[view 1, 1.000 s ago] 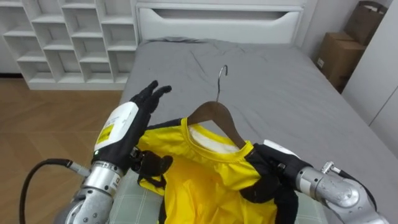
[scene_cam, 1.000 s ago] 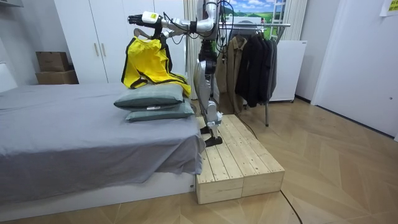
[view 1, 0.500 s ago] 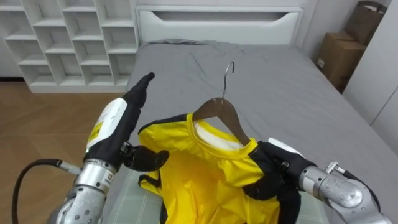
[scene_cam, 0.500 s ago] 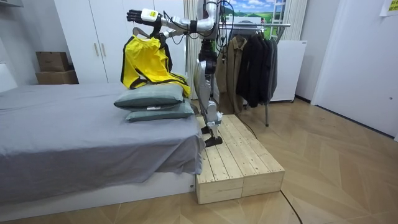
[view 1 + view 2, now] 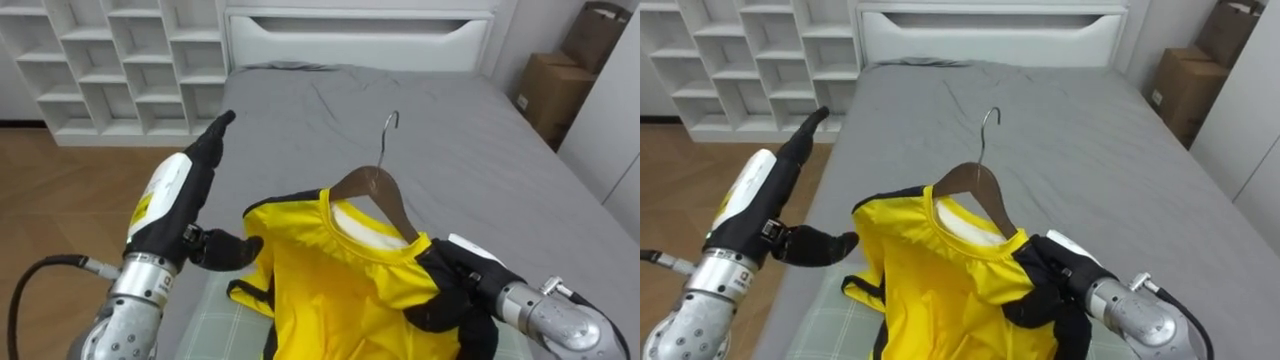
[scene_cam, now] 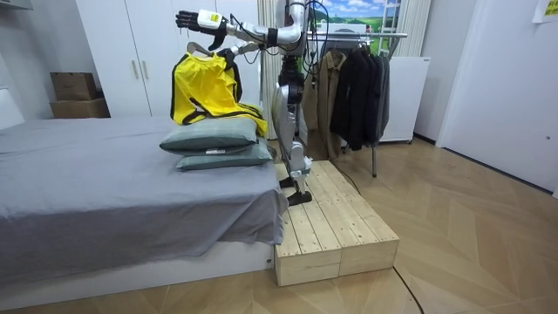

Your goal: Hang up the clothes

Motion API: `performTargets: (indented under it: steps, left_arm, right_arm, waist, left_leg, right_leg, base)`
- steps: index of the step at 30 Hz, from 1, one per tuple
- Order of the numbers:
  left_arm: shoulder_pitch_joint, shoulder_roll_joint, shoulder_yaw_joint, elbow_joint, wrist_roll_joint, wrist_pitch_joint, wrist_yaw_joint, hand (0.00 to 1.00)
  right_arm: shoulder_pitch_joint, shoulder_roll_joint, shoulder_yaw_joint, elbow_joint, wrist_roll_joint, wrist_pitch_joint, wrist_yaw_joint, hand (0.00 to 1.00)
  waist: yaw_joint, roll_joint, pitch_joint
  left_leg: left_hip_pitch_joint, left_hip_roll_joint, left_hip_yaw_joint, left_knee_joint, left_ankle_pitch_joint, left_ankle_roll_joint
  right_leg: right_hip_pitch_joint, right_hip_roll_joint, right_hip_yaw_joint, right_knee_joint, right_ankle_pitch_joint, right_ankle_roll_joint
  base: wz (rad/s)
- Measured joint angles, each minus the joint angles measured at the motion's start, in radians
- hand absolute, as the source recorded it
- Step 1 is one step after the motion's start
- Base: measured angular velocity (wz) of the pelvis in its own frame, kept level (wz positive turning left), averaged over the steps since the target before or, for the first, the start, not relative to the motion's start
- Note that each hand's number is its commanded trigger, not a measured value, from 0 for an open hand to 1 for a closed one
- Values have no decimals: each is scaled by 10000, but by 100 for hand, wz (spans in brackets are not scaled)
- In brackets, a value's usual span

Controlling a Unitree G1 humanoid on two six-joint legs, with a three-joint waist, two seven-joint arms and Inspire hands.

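Note:
A yellow shirt (image 5: 340, 285) with black trim hangs on a wooden hanger (image 5: 372, 186), whose metal hook (image 5: 390, 124) stands upright over the grey bed. My right hand (image 5: 452, 288) is shut on the shirt's right shoulder, over the hanger's arm. My left hand (image 5: 178, 200) is open to the left of the shirt, fingers straight and pointing at the headboard, thumb towards the collar, apart from the cloth. In the room view I stand on a wooden platform (image 6: 336, 228) beside the bed, holding the shirt (image 6: 205, 87) high with the left hand (image 6: 188, 19) raised above it.
The grey bed (image 5: 440, 130) lies ahead, with a white headboard (image 5: 355, 35). White cube shelves (image 5: 110, 60) stand at the left, cardboard boxes (image 5: 545, 90) at the right. Green pillows (image 6: 214, 144) lie under the shirt. A rack of dark clothes (image 6: 357, 83) stands behind me.
My left hand has drawn away from the shirt to the left and risen, its fingers straightened. The right hand keeps its hold on the shirt's shoulder.

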Motion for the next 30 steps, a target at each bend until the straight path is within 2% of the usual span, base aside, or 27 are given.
performTargets:
  steps: [5, 9, 11, 12, 15, 17, 19, 22, 27, 30]
  left_arm:
    - [3, -16, 152, 313, -394, -10, 288, 0]
    - [8, -203, 983, 1541, -921, -94, 849, 0]
    - [195, -234, 1411, 1898, -1025, -64, 1127, 0]
    - [330, -260, 1617, 2021, -1089, -46, 1267, 0]
    - [531, -260, 1940, 2573, -1568, -56, 1588, 0]
    - [698, -259, 2219, 2938, -1555, -56, 1686, 0]
    - [1163, -258, 2752, 3096, -1564, -55, 1823, 0]
    - [1450, -259, 3295, 3451, -1554, -140, 2233, 0]
    - [1754, -277, 3494, 4923, -1569, -182, 2638, 0]
    - [1980, -293, 3495, 5767, -2240, -168, 2670, 0]
  right_arm:
    - [0, -27, -87, 1, -158, 82, -120, 100]
    - [240, -27, -292, -323, -348, 110, -370, 100]
    - [399, -29, -422, -558, -432, 126, -434, 100]
    - [506, -39, -529, -758, -471, 249, -438, 100]
    - [548, -47, -690, -930, -595, 326, -442, 100]
    - [598, -112, -700, -1203, -645, 415, -433, 100]
    - [612, -330, -730, -1475, -670, 416, -422, 100]
    - [726, -420, -1118, -1588, -744, 411, -458, 100]
    - [1079, -481, -1428, -1588, -733, 408, -679, 100]
    - [1157, -496, -1473, -1718, -1089, 528, -667, 100]
  waist:
    - [62, 1, -1]
    - [120, 23, -15]
    - [133, 22, -15]
    - [171, 22, -15]
    - [273, 12, -22]
    - [330, 3, -27]
    - [322, -8, -34]
    - [418, -46, -61]
    - [603, -74, -90]
    - [590, -77, -91]
  left_leg:
    - [19, 12, 10, 4, 0, 0]
    - [41, 27, 23, 2, 0, -1]
    - [43, 30, 22, 2, 1, -1]
    - [39, 27, 19, 2, 0, -1]
    - [65, 12, 13, -1, 0, -1]
    - [59, 8, 14, -1, 0, -1]
    - [46, 8, 11, -2, -1, 0]
    - [51, 8, -12, -7, -1, -1]
    - [63, 7, 16, -33, -1, -1]
    - [36, -7, 17, -39, -1, 0]
  right_leg:
    - [8, 1, 10, 18, 1, -1]
    - [16, 12, 36, 29, 0, -2]
    - [4, 9, 24, 38, -2, -4]
    - [-9, 4, 17, 44, -2, -5]
    - [-12, 10, -20, 18, -6, -4]
    - [-23, -9, -17, 23, -7, -5]
    - [-27, 7, -16, 18, -8, -4]
    - [-3, 4, -20, 16, -7, -4]
    - [12, 15, -17, 22, -8, -4]
    - [-5, 7, -5, 33, -9, -1]
  base:
    - [0]
    - [-1]
    - [0]
    - [0]
    - [0]
    - [0]
    - [0]
    - [0]
    - [0]
    - [0]
